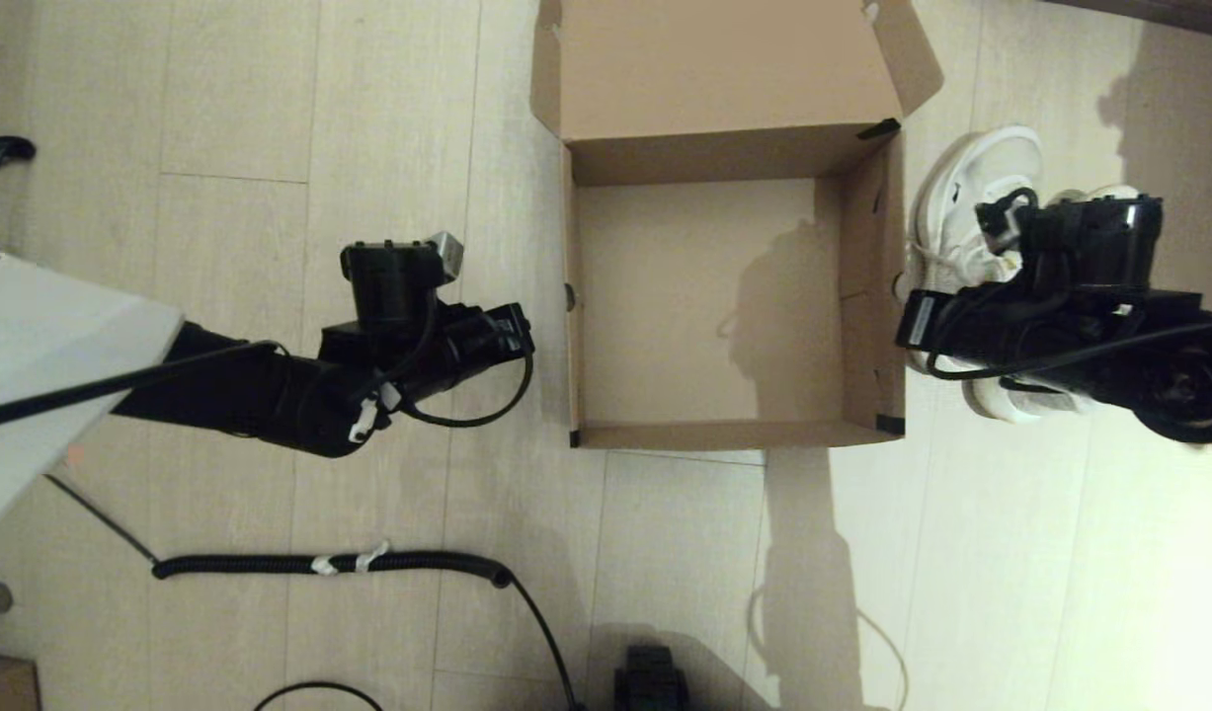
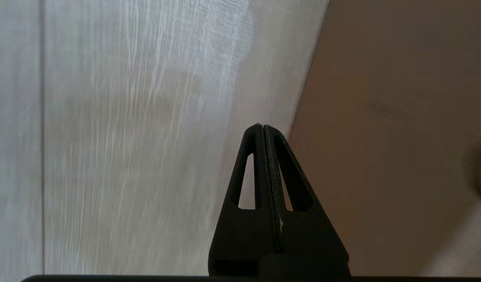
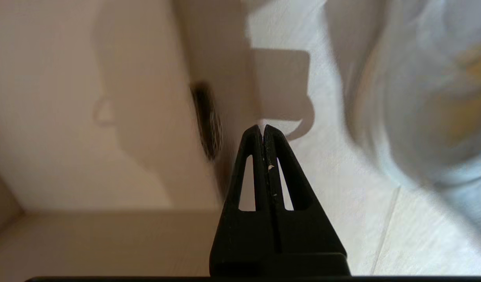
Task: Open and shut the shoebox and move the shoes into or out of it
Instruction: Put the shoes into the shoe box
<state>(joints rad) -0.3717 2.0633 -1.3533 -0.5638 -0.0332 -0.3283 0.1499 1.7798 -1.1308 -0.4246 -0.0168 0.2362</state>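
The brown shoebox [image 1: 734, 434] stands open on the floor with its lid [image 1: 724, 69] folded back and nothing inside. The two white shoes [image 1: 971, 197] lie on the floor just right of the box, partly covered by my right arm [image 1: 1060, 316]. My right gripper [image 3: 262, 127] is shut and empty, over the box's right wall [image 3: 224, 58], and a blurred shoe [image 3: 420, 98] lies beside it. My left arm [image 1: 418, 336] is left of the box. Its gripper [image 2: 261, 126] is shut and empty, above the floor beside the box's outer wall [image 2: 381, 117].
A black coiled cable [image 1: 329, 565] runs across the floor near me. A white panel [image 1: 52, 355] juts in at the left. A black block [image 1: 650, 681] sits at the bottom edge. Another cable [image 1: 3, 148] lies at the far left.
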